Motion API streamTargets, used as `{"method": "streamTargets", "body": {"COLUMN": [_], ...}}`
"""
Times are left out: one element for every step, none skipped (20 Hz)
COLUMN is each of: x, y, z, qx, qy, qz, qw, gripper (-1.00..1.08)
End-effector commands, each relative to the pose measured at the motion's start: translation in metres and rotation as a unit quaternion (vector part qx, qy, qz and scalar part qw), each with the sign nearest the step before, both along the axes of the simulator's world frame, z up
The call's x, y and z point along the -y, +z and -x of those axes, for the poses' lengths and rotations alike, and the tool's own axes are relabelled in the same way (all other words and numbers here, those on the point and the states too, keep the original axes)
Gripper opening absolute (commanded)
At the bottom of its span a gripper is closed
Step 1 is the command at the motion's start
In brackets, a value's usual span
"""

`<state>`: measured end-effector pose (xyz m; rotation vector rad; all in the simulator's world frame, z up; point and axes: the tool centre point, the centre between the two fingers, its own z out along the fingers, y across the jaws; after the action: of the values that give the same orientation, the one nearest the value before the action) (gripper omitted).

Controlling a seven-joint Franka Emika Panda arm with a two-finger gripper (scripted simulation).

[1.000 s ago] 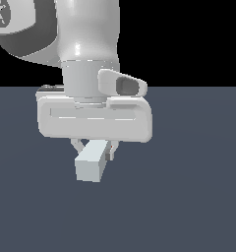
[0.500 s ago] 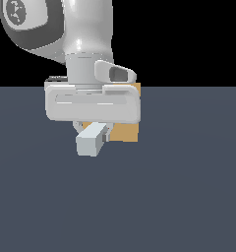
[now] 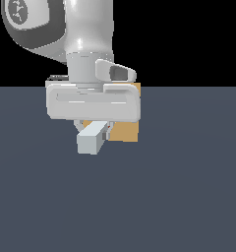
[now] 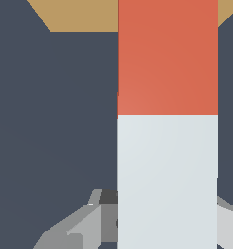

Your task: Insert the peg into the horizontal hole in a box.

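Wrist view: peg (image 4: 168,121) half orange-red, half pale grey-white.

Flat even sim light, no cast shadows/glare; renders sharp, bg black.

Only obstacle on the dark floor (image 3: 189,197) is the box (image 3: 125,130), sitting right behind the gripper (image 3: 94,129) and mostly hidden by it. The held peg (image 3: 90,139) sticks out on the near side, pale end toward the exterior camera. Floor is open on the exterior view's left, right and near side.
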<state>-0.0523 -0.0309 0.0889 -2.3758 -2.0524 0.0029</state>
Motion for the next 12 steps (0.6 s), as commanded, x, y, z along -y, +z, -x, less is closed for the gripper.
{"method": "streamTargets", "body": {"x": [0.0,0.0,0.0,0.0,0.0,-0.002,-0.003,-0.006,-0.009,-0.013,-0.017,-0.023], "y": [0.002,0.002,0.002,0.001,0.001,0.001,0.001,0.001,0.001,0.001,0.001,0.001], "z": [-0.002,-0.002,-0.002,-0.001,-0.001,-0.001,-0.001,-0.002,-0.002,-0.002,-0.003,-0.004], "qx": [0.002,0.002,0.002,0.001,0.001,0.001,0.001,0.001,0.001,0.001,0.001,0.001], "qy": [0.0,0.0,0.0,0.0,0.0,0.0,0.0,0.0,0.0,0.0,0.0,0.0], "qz": [0.0,0.0,0.0,0.0,0.0,0.0,0.0,0.0,0.0,0.0,0.0,0.0], "qw": [1.0,1.0,1.0,1.0,1.0,1.0,1.0,1.0,1.0,1.0,1.0,1.0], "gripper": [-1.0,-1.0,-1.0,-1.0,-1.0,-1.0,-1.0,-1.0,-1.0,-1.0,-1.0,-1.0]}}
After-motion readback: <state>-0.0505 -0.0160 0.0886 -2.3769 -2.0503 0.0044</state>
